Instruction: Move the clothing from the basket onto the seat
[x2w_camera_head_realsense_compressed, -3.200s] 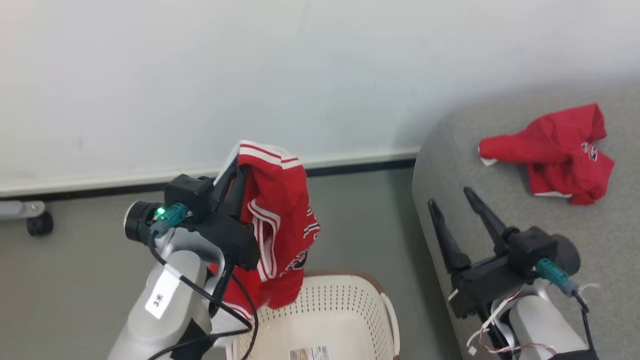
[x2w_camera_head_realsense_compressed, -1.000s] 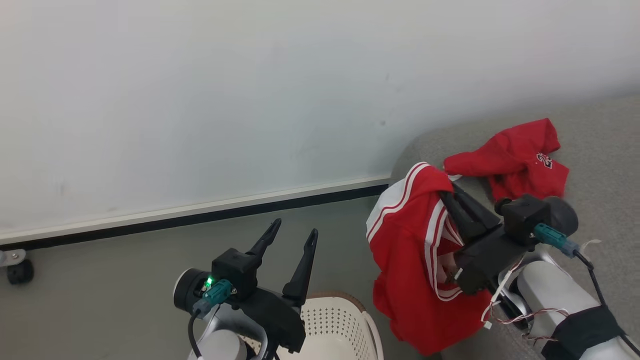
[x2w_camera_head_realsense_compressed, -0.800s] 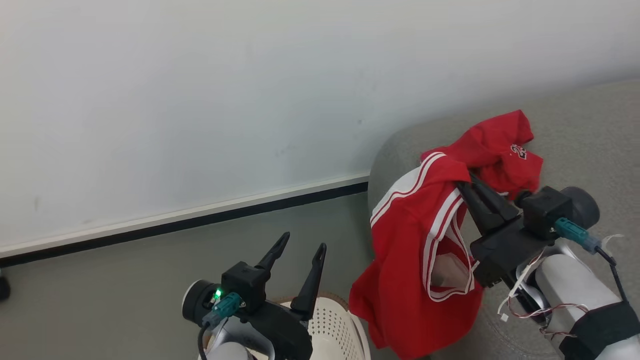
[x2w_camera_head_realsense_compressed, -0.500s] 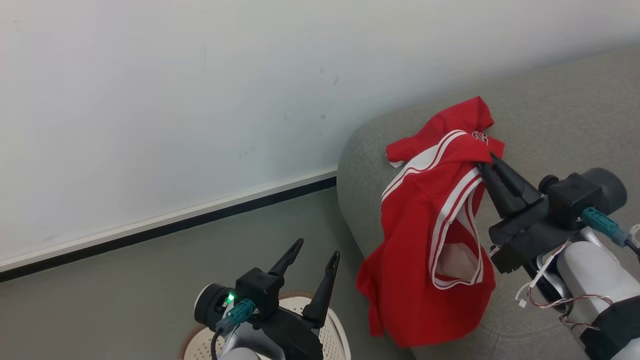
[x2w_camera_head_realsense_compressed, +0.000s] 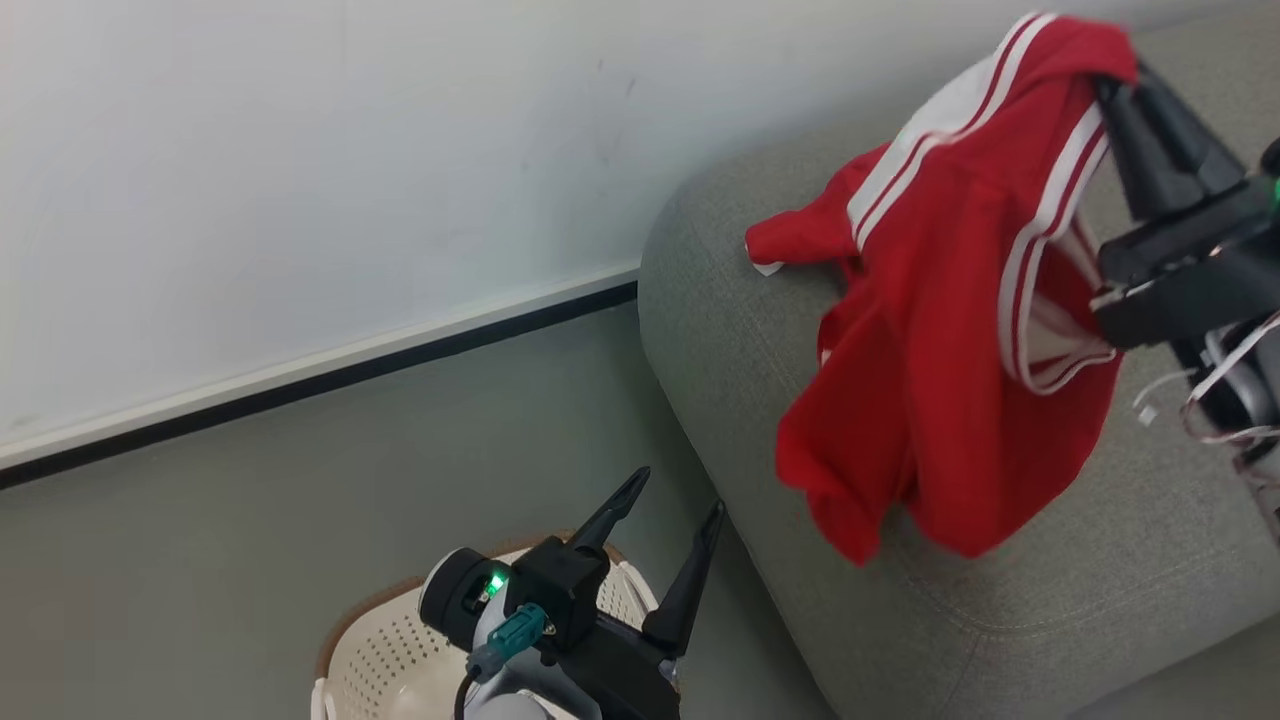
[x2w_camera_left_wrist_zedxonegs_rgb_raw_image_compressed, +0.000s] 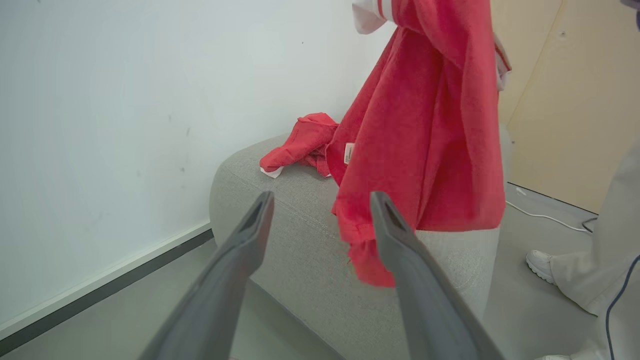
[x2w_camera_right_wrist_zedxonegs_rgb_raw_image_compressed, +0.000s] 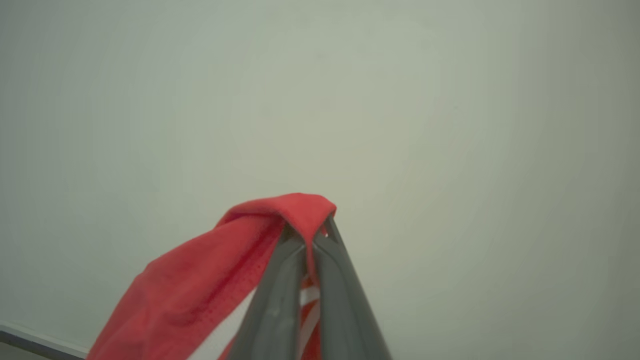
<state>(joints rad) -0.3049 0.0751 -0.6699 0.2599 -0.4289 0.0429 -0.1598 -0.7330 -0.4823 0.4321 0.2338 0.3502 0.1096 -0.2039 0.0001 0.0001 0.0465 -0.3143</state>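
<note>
Right gripper (x2w_camera_head_realsense_compressed: 1125, 90) has swung its garment (x2w_camera_head_realsense_compressed: 940, 330) further in over the seat (x2w_camera_head_realsense_compressed: 1050, 620). Nearest, left gripper (x2w_camera_head_realsense_compressed: 678, 495) spread, empty, above basket (x2w_camera_head_realsense_compressed: 385, 665). Garment pinched at striped top, hangs at a slant to the left of the claw, hem near cushion. Second garment (x2w_camera_left_wrist_zedxonegs_rgb_raw_image_compressed: 300, 145) lies behind on seat. Likely next: lower, release.

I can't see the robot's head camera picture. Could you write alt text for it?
The right end effector holds a red, white-striped garment over a grey sofa seat, where a second red garment lies. The open left end effector hovers above a cream laundry basket.
</note>
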